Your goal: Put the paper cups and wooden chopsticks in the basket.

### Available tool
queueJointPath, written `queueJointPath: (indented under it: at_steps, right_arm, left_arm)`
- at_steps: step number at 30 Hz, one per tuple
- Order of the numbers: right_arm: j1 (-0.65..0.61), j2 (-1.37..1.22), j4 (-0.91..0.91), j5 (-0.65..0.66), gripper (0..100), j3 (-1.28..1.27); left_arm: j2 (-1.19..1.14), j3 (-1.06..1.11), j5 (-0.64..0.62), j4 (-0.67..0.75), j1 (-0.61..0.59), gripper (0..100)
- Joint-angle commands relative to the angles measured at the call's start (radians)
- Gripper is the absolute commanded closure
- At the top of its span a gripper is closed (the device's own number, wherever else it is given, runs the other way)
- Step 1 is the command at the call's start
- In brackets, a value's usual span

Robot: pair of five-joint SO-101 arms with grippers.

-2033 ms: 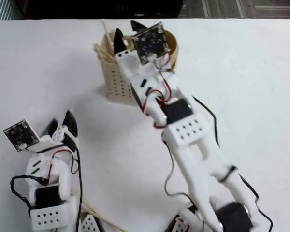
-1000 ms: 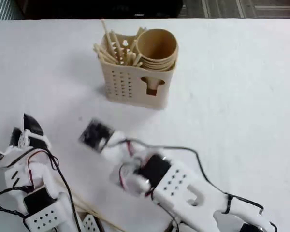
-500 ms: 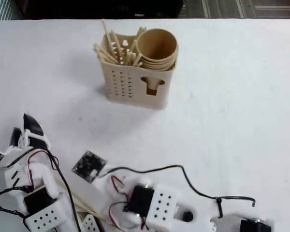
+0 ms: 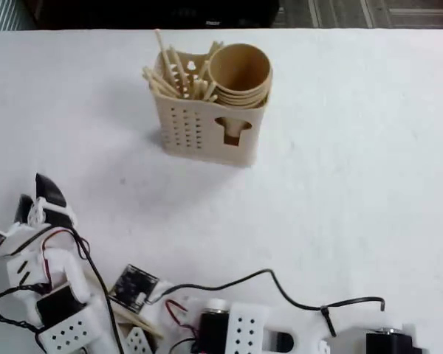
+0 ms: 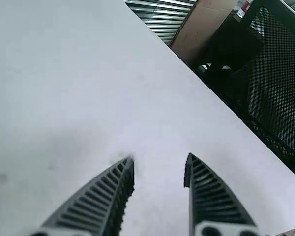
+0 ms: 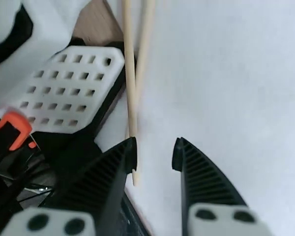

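Right end effector (image 6: 155,147) sat slightly parted at the tips of two loose wooden chopsticks (image 6: 129,73) on the desk (image 4: 354,184). Left end effector (image 5: 157,164) parted, empty. Basket (image 4: 207,133) held paper cups (image 4: 240,70).

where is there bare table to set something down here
The table right of the basket is bare out to the edge, and so is the wide strip between the basket and the left end effector. The near-left corner is crowded: loose chopsticks lie at the right end effector, beside the left arm.
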State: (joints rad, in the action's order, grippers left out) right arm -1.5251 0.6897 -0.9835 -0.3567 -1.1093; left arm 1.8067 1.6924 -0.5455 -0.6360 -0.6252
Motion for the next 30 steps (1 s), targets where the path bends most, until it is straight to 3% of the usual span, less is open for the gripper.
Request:
queueJointPath:
  at_steps: [1, 7, 15, 22, 30]
  right_arm:
    - [-0.010, 0.028, 0.094, -0.028, 88.1, -0.014]
    - [-0.010, 0.027, 0.168, -0.114, 97.8, -0.015]
    - [-0.010, -0.076, 0.166, -0.114, 87.2, -0.009]
    - [-0.010, -0.331, 0.160, -0.114, 88.9, 0.121]
    - [-0.008, -0.403, 0.160, -0.112, 89.0, 0.150]
  left_arm:
    - [0.015, -0.049, -0.009, 0.028, -0.013, 82]
    - [0.015, -0.049, -0.009, 0.028, -0.013, 82]
    - [0.015, -0.049, -0.009, 0.028, -0.013, 82]
    - [0.015, -0.049, -0.009, 0.028, -0.013, 82]
    - [0.015, -0.049, -0.009, 0.028, -0.013, 82]
